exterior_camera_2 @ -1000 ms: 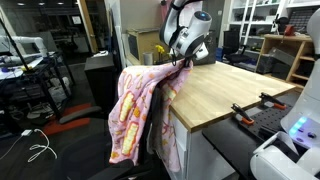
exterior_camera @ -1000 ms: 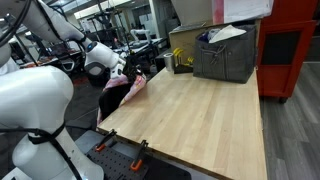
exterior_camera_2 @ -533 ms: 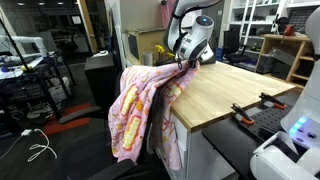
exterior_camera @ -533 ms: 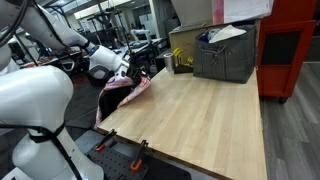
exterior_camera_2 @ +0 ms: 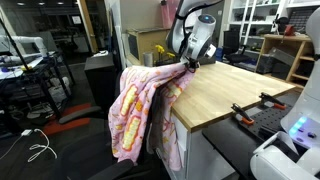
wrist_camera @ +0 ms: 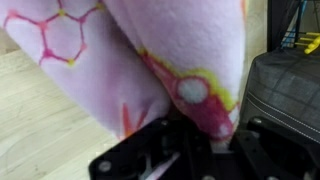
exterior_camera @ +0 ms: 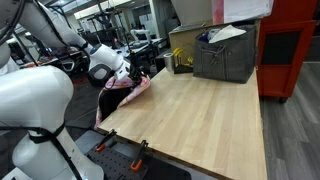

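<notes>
The gripper (exterior_camera_2: 189, 65) was pinched tight on the top edge of the pink blanket (exterior_camera_2: 140, 110). The blanket hung down in the middle left of an exterior view, over the side of the wooden table (exterior_camera_2: 222, 90), with only its top bit up by the wood. It looked soft, floppy and light, so it would likely sag, fold and drag along. A bunched-up bit near the edge seemed the best place to hold it.

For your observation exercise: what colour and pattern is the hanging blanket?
The blanket is pink with red-and-yellow hexagon outlines, clearest in the wrist view.
</notes>
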